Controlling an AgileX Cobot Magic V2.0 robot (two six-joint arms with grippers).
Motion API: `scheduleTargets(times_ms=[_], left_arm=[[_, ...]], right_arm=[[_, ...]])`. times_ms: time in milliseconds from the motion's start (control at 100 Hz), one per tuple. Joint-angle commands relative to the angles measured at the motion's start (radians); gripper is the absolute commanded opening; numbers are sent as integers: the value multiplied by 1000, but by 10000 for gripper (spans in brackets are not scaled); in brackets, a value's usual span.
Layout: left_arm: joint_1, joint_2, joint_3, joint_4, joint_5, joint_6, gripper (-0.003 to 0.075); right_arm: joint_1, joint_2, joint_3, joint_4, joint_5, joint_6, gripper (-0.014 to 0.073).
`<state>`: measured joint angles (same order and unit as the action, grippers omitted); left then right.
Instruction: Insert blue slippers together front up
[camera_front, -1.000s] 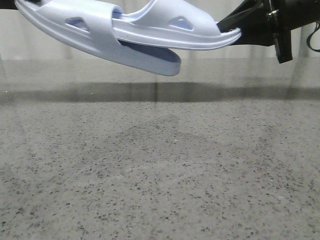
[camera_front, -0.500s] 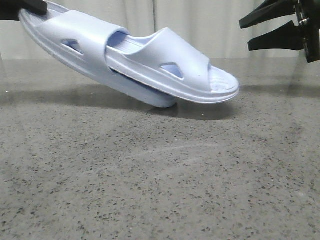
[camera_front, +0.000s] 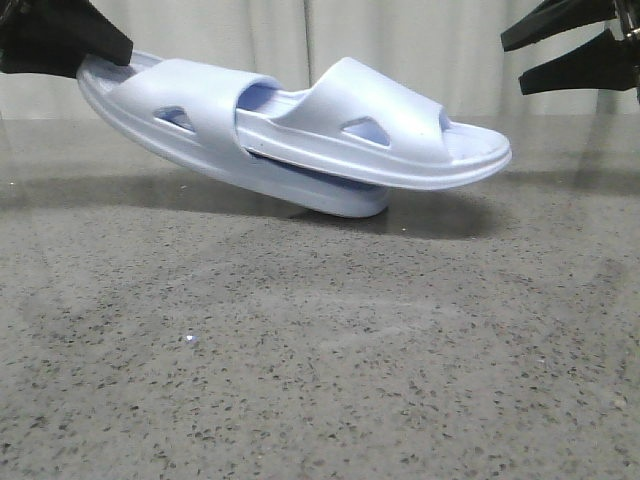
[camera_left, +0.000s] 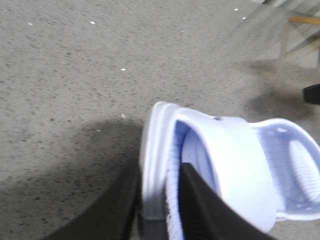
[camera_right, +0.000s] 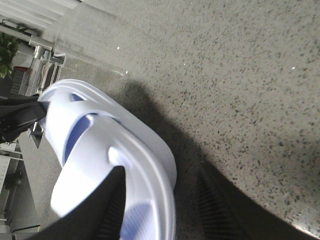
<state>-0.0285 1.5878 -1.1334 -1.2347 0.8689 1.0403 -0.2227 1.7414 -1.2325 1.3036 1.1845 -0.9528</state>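
Note:
The two blue slippers are nested together, tilted with the inner toe low to the right. The outer slipper (camera_front: 205, 110) holds the inner slipper (camera_front: 395, 125) under its strap. My left gripper (camera_front: 92, 52) is shut on the outer slipper's toe rim, which shows in the left wrist view (camera_left: 159, 175) with the slipper (camera_left: 235, 170) beyond it. The outer heel hangs at the table top; I cannot tell if it touches. My right gripper (camera_front: 512, 62) is open and empty, up and to the right of the inner toe. In the right wrist view (camera_right: 161, 171) the slippers (camera_right: 100, 135) lie beside one finger.
The speckled grey stone table (camera_front: 320, 350) spreads below the slippers. A pale curtain wall (camera_front: 470, 50) stands behind the table's far edge. Metal furniture legs (camera_right: 42, 65) show off the table in the right wrist view.
The nested slippers came down from the top of the view to the table and shifted a little right. My right gripper let go of the inner slipper's toe and drew away up and right.

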Motion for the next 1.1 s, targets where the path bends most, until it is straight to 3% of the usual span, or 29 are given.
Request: scheduleTargets(times_ms=[0,60,110,270,340,410,560,790,1090], left_arm=[[-7,-33,-24,-16,-29,13,400],[-7,-33,-24,7,-39,13,495],[-3,-33,-24,28,-41,13,526],[18,-33,-24,112,-29,13,503],[37,-41,-24,124,-11,13,460],[54,-57,-24,124,2,13,362],[87,-136,-24,124,2,48,13],[87,-343,-24,128,-154,72,15],[87,-556,8,196,-339,72,15]], right_arm=[[-16,-56,-30,50,126,-3,276],[-16,-56,-30,50,126,-3,276],[-18,-56,-30,50,126,-3,276],[-21,-57,-30,39,126,-3,276],[-21,-65,-30,34,126,-3,253],[-21,-80,-30,25,126,-3,178],[-21,-133,-30,-3,123,-9,-106],[-21,-253,-22,-43,30,-40,-85],[-21,-495,108,-49,-315,-101,-85]])
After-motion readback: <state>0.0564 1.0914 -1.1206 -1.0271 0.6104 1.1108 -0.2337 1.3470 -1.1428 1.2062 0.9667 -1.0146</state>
